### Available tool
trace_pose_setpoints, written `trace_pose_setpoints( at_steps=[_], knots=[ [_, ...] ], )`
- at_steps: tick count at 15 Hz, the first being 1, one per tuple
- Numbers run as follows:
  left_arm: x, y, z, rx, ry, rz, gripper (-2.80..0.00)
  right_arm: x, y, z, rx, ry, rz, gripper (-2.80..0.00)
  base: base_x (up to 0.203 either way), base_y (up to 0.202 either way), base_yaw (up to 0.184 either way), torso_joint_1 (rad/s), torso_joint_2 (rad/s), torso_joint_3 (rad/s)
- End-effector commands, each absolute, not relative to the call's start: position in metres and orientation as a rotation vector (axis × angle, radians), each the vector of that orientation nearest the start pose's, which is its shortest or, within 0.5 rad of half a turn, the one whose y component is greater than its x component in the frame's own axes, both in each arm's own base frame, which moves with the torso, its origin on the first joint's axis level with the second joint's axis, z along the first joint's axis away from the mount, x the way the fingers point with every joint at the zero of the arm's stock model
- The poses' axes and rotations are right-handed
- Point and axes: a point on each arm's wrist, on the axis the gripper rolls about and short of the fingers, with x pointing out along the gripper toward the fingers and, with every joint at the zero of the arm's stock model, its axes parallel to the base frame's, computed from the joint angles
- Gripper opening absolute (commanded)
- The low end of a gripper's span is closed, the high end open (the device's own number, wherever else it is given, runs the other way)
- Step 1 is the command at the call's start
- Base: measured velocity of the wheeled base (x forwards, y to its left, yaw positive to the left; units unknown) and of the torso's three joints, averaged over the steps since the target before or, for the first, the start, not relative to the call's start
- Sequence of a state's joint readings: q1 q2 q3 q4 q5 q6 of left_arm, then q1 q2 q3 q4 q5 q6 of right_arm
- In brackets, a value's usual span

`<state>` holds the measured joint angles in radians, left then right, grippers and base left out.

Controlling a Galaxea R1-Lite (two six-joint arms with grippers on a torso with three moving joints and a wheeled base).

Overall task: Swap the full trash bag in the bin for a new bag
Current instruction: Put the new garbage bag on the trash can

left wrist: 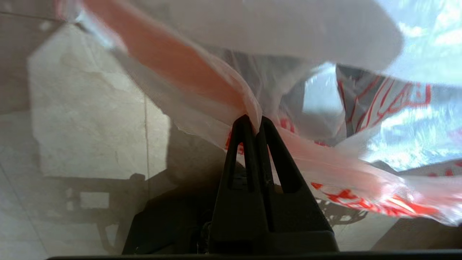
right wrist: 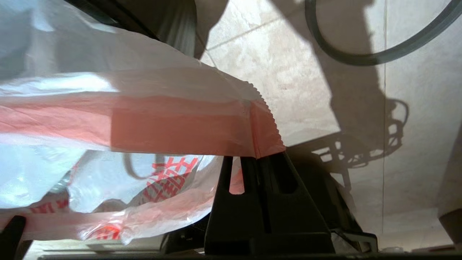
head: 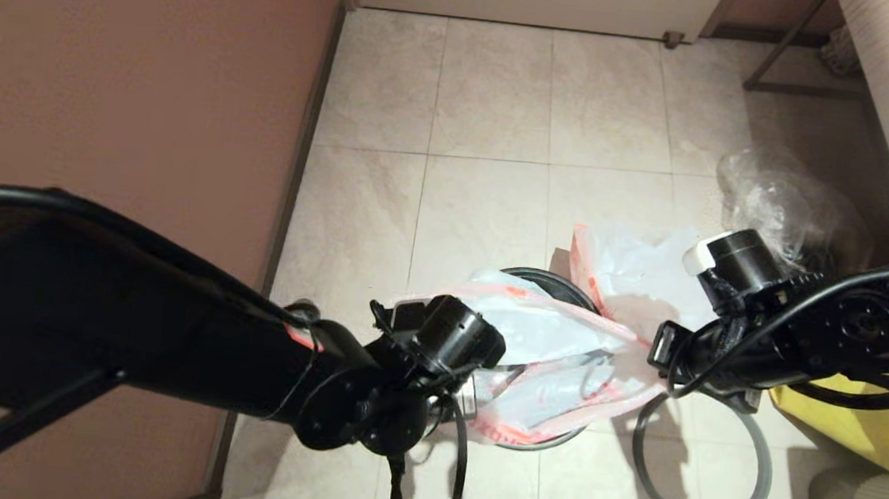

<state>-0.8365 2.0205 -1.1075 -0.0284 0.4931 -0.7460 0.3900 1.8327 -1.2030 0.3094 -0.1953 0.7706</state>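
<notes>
The black bin [head: 545, 276] stands on the tiled floor with the full trash bag [head: 556, 338] in it, white with an orange-pink edge and red characters. The bag's mouth is stretched between my two grippers just above the bin's rim. On the bin's left side, my left gripper [head: 474, 383] [left wrist: 254, 122] is shut on the bag's orange-pink edge [left wrist: 187, 72]. My right gripper [head: 663, 350] [right wrist: 258, 159] is shut on the opposite edge [right wrist: 162, 122]. The new bag [head: 641, 265] lies limp on the floor behind the bin. The grey rim ring [head: 759, 480] [right wrist: 379, 57] lies on the floor, right of the bin.
A clear bag with dark contents [head: 781, 201] sits far right behind the new bag. A yellow sack [head: 867, 425] stands under my right arm. A brown wall [head: 147, 99] runs along the left, and a metal frame [head: 784, 70] stands at the back right.
</notes>
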Motion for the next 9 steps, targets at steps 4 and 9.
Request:
trace_pose_setpoints(
  at_steps=[4,9],
  knots=[
    [0.241,-0.26,0.056,-0.089,0.865,-0.05,-2.8,0.303,0.131,0.125,0.378,1.03,-0.195,-2.8,0.0,0.0,0.0,0.0,0.0,0.0],
    [0.267,-0.253,0.023,-0.082,0.893,0.001,-2.8,0.321,0.144,0.085,0.326,1.097,-0.225,-2.8,0.0,0.0,0.0,0.0,0.0,0.0]
  ],
)
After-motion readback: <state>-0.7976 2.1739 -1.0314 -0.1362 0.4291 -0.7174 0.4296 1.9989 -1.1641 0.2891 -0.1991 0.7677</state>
